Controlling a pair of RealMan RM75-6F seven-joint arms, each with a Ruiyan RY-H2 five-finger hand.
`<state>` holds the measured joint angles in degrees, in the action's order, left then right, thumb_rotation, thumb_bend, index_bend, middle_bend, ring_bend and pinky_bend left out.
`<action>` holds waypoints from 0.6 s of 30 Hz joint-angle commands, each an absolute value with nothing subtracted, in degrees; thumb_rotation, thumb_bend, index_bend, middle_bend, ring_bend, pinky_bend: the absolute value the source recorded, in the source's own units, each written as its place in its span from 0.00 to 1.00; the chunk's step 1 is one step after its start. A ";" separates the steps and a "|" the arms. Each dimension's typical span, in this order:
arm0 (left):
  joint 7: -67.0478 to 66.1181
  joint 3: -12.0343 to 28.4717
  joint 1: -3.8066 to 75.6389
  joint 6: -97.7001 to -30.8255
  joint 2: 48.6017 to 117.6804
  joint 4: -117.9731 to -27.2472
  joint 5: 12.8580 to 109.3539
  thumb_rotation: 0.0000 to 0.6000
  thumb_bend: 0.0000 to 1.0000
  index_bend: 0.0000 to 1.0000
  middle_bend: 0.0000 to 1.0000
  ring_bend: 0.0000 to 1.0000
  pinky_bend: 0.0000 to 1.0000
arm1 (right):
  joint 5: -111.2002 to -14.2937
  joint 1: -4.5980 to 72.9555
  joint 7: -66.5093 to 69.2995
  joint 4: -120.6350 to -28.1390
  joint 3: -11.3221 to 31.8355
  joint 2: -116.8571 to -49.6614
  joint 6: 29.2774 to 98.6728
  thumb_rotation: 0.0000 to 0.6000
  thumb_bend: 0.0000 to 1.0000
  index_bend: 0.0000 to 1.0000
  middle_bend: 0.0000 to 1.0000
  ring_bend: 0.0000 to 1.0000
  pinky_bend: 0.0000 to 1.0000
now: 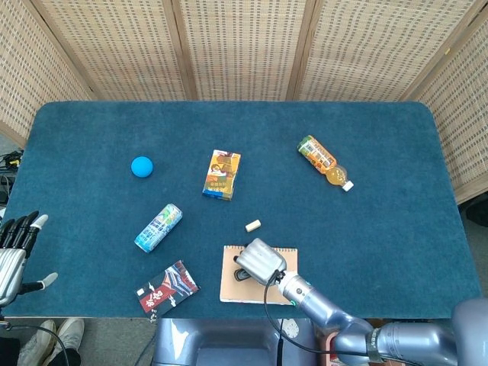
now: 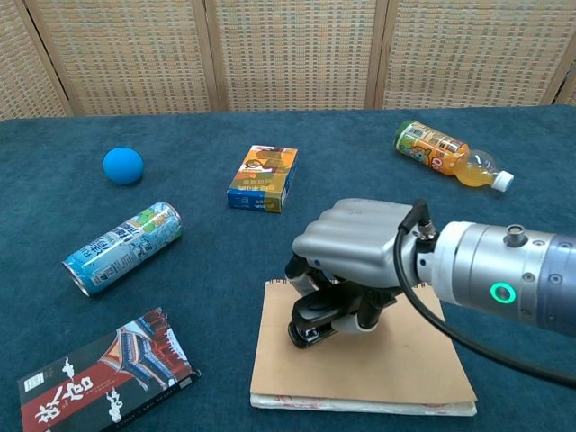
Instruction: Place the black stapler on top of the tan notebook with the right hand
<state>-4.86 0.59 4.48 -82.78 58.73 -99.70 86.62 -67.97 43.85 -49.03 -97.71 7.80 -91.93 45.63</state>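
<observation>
Left hand (image 1: 15,248) is seen at the tabletop's (image 1: 396,229) near left edge, its fingers spread and nothing held. Further right, the right hand (image 2: 351,261) is curled around the black stapler (image 2: 319,322), which is gripped from above over the tan notebook (image 2: 405,360), low over its left part; contact with the cover cannot be told.
</observation>
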 commanded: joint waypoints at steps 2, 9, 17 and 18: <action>-4.42 0.64 4.30 -83.33 58.51 -99.90 86.73 1.00 0.00 0.00 0.00 0.00 0.00 | -65.00 45.19 -49.83 -98.69 6.10 -90.82 44.67 1.00 0.07 0.18 0.17 0.14 0.31; -4.42 0.60 4.46 -83.09 58.49 -99.79 86.61 1.00 0.00 0.00 0.00 0.00 0.00 | -66.71 45.70 -48.97 -103.42 5.22 -87.09 47.58 1.00 0.00 0.01 0.00 0.00 0.14; -4.09 0.49 4.31 -83.43 58.38 -99.67 86.69 1.00 0.00 0.00 0.00 0.00 0.00 | -76.30 41.56 -45.82 -110.92 2.24 -75.87 56.02 1.00 0.00 0.01 0.00 0.00 0.13; -3.97 0.46 4.26 -83.54 58.34 -99.69 86.79 1.00 0.00 0.00 0.00 0.00 0.00 | -78.33 40.48 -44.36 -110.76 1.73 -74.31 57.75 1.00 0.00 0.01 0.00 0.00 0.11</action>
<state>-4.00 0.47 4.28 -83.53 58.35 -99.68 86.76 -73.84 43.03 -47.06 -109.37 3.29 -78.33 53.78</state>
